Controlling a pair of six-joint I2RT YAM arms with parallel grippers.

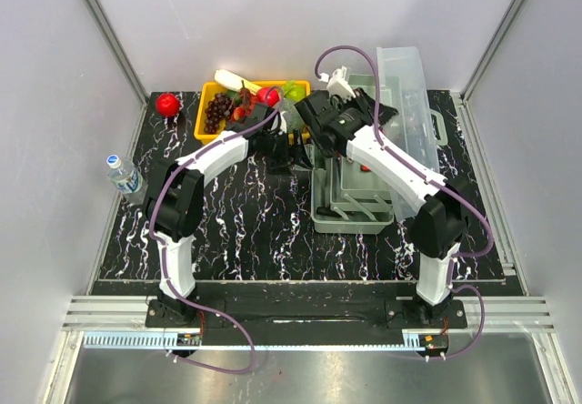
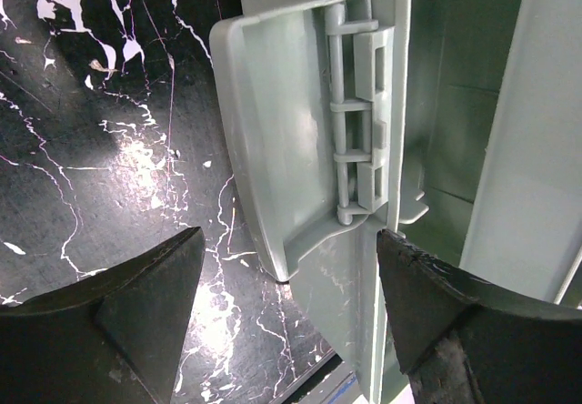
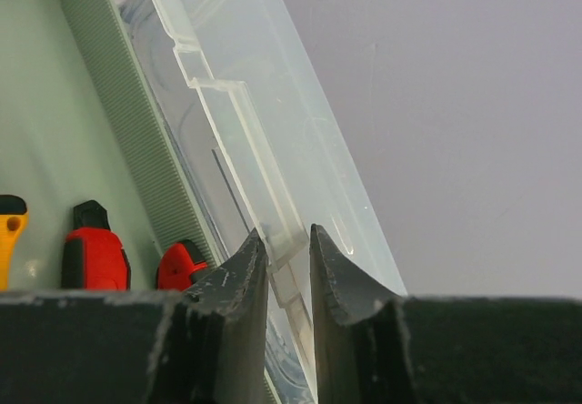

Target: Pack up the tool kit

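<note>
Hovering wide open, your left gripper (image 2: pixel 291 240) hangs over the toolbox (image 1: pixel 352 226) side flap (image 2: pixel 300 140), centre-right on the table (image 1: pixel 245 231). Fingers barely parted, your right gripper (image 3: pixel 289 240) meets the raised lid (image 3: pixel 227 122) edge; you cannot tell whether it grips. Red tools (image 3: pixel 91 260) lie inside.

Open room: the black marbled mat (image 1: pixel 245 231) left of and in front of the toolbox (image 1: pixel 350 217), from the left arm (image 1: pixel 214 156) across to the box's near-left corner. Obstructions: the clear lid (image 1: pixel 409 95) standing up along the box's far right, the right arm (image 1: pixel 396 172) slanting over the open box, the yellow fruit tray (image 1: pixel 202 129) at the back, and a water bottle (image 1: pixel 123 175) at the left edge. Close quarters: the box's hinged side flap (image 2: pixel 291 140) fills the gap between the wide-set jaws of the left gripper (image 2: pixel 289 232).
</note>
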